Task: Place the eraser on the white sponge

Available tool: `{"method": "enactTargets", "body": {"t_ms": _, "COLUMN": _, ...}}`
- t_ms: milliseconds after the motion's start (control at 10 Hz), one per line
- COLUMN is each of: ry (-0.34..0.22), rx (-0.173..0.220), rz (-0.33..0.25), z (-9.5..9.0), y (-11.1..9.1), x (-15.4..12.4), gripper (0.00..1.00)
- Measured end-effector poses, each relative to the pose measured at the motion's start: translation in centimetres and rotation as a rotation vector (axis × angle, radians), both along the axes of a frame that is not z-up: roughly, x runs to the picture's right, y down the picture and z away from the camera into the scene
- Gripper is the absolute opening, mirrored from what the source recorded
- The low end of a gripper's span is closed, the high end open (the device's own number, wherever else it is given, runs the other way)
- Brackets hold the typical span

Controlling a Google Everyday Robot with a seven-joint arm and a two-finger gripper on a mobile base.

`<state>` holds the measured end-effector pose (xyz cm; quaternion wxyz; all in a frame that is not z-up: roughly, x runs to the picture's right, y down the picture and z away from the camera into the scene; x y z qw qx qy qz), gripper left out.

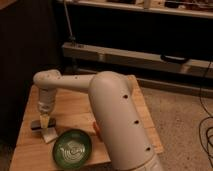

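Note:
The eraser (pixel 36 125) is a small dark bar held above the wooden table (pixel 75 112) near its left edge. The white sponge (pixel 49 134) is a pale block just in front of and to the right of it. My gripper (pixel 45 120) slants down to the right end of the eraser, just behind the sponge. It holds the eraser.
A round green bowl (pixel 73 148) sits at the table's front edge, right of the sponge. A small orange-red object (pixel 96 128) peeks out beside my white arm (pixel 117 120), which covers the table's right half. Dark shelving stands behind.

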<state>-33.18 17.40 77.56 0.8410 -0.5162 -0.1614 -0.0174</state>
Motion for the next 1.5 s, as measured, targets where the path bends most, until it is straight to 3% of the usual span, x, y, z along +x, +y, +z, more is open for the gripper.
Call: {"method": "enactTargets", "body": {"t_ms": 1500, "ry": 0.015, "rx": 0.016, "rz": 0.017, "z": 0.1, "y": 0.5, "x": 1.4, "gripper": 0.35}}
